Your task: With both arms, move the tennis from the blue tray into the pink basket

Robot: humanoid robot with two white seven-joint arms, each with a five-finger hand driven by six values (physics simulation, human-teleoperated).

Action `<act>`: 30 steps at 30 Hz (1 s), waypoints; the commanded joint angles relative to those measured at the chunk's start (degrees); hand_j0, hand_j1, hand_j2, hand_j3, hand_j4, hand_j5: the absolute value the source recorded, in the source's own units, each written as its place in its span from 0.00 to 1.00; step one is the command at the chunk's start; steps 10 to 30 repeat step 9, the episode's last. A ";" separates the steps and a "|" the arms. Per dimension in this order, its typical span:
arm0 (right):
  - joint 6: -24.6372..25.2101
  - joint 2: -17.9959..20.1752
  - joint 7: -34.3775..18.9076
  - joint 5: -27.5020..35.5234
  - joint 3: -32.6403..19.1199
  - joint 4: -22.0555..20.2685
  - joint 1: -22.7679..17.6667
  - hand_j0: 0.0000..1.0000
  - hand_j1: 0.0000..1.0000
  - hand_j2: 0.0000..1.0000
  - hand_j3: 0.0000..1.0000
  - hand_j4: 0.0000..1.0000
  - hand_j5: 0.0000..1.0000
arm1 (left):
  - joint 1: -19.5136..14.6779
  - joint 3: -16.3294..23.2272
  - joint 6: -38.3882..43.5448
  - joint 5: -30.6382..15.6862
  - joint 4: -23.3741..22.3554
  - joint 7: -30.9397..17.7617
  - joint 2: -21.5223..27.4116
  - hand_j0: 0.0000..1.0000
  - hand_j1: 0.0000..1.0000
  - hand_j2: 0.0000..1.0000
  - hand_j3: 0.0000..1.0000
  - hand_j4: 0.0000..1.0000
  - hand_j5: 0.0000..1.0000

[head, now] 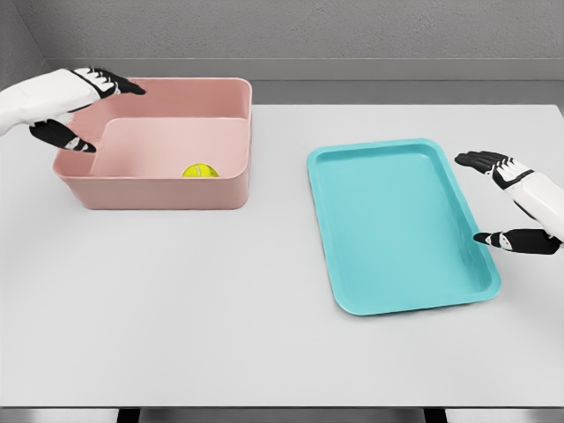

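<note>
Tennis ball: the small yellow-green felt tennis ball (200, 170) lies inside the pink rectangular plastic basket (159, 189), on its floor against the near wall, a little right of the middle; only its upper part shows above the rim.

Blue tray: the shallow turquoise plastic tray with rounded corners (401, 225) sits on the white worktop (220, 308), well apart from the basket on its right, with nothing lying in it.

Left hand: the white-and-black left hand (84, 110) hangs over the basket's far-left corner, fingers stretched out toward the right and thumb dropped toward the left wall, spread and pinching nothing.

Right hand: the right hand (504, 198) hovers just beside the tray's right rim, fingers extended above and thumb below, spread wide and holding nothing.

Step in hand: judging by the ball's place, the transfer looks finished and what remains is to clear both arms away.

Doing it well: lift the left hand straight up before pulling it back, so the thumb does not catch the pink wall and shove the basket. Draw the right hand outward, away from the tray's rim, without nudging it.

Orientation and long axis: the ball is round, so it has no long axis and points no way. The basket's long side runs left to right; the tray's long side runs near to far, tilted slightly.

Risk: a knock on the basket could set the ball rolling, though the walls look tall enough to keep it in.
</note>
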State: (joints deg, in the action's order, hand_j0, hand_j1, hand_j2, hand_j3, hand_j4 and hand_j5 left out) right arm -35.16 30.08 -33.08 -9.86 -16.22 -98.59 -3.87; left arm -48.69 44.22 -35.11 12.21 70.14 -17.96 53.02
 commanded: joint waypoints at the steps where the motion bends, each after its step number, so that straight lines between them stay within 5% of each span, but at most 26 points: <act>1: 0.16 0.07 0.03 0.46 -0.04 0.15 0.00 1.00 1.00 1.00 1.00 1.00 1.00 | 0.00 -0.63 0.11 -0.43 2.02 0.03 3.14 1.00 1.00 1.00 1.00 1.00 1.00; 8: 0.16 0.07 0.03 0.55 -0.04 0.41 0.00 1.00 1.00 1.00 1.00 1.00 1.00 | 4.13 -2.12 0.11 -0.34 3.25 -0.05 5.87 1.00 1.00 1.00 1.00 1.00 1.00; 30: 0.16 0.07 0.03 0.46 -0.04 0.50 0.00 1.00 1.00 1.00 1.00 1.00 1.00 | 4.22 -2.12 0.11 -0.43 3.69 -0.05 5.86 1.00 1.00 1.00 1.00 1.00 1.00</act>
